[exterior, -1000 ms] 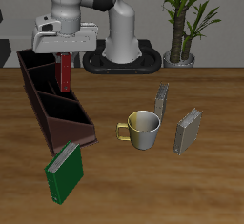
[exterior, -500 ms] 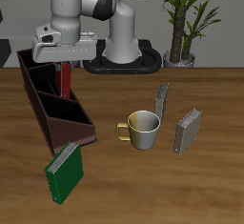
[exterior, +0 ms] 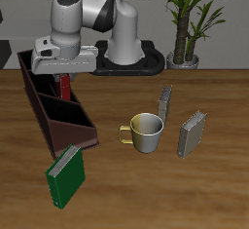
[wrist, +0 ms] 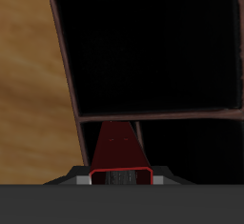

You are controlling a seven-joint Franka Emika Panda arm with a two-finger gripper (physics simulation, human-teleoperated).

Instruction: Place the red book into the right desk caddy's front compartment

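The gripper [exterior: 64,74] is closed on the red book [exterior: 65,85], which hangs upright directly beneath it with its lower end dipping inside the right desk caddy [exterior: 58,116]. In the wrist view the red book [wrist: 119,150] runs down from the fingers into the narrow compartment of the right desk caddy [wrist: 105,115].

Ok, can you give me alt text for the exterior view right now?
The gripper holds the red book upright over the right desk caddy. Nearby on the table are a green book, a mug and two grey books.
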